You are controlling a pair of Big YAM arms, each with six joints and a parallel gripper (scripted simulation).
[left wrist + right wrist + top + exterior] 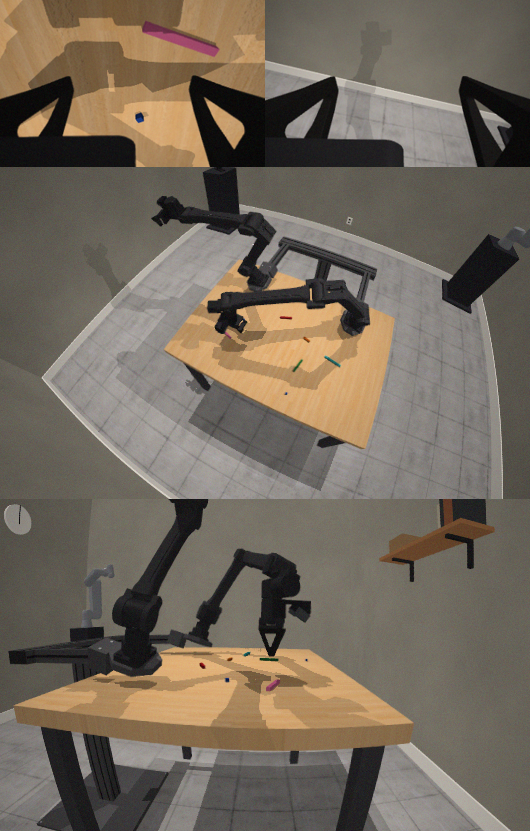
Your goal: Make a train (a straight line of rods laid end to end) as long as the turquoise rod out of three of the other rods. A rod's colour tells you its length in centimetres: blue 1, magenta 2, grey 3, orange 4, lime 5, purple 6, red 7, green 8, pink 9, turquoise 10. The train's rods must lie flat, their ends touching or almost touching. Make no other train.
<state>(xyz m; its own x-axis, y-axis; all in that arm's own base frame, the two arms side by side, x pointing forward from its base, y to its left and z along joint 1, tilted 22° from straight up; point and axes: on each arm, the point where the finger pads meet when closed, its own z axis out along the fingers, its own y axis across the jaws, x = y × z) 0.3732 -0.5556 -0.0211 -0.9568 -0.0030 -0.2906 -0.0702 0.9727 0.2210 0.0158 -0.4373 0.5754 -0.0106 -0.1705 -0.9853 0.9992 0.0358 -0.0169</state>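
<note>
The turquoise rod lies flat on the table. The green rod, the orange rod and the red rod lie apart from one another. One blue cube sits alone near a table edge. A second blue cube sits on the table below my open, empty left gripper. The pink rod lies just beyond it. My right gripper is open and empty, far off the table.
A black frame stands behind the table by the arm bases. The right arm stretches out over the floor, away from the rods. The left arm spans the table's middle above the red rod.
</note>
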